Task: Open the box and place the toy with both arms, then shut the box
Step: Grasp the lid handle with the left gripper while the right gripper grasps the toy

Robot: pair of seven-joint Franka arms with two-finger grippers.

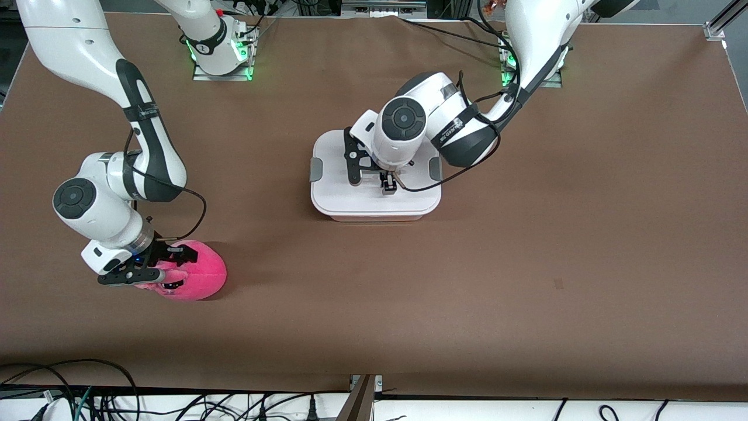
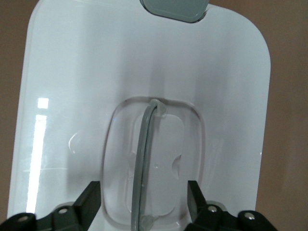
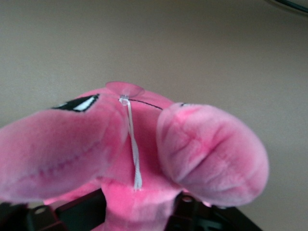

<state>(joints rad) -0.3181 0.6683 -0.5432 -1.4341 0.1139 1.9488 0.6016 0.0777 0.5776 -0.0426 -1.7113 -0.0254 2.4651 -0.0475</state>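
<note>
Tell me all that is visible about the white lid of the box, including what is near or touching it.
The lid is white, smooth, glossy plastic, a rounded rectangle lying flat and closed on the box, near the middle of the table. Grey clips sit on two facing sides. In its centre is a shallow oval hollow crossed by a clear curved handle. The left end effector is directly over the lid, its fingers open on either side of the handle. They do not touch it.
</note>
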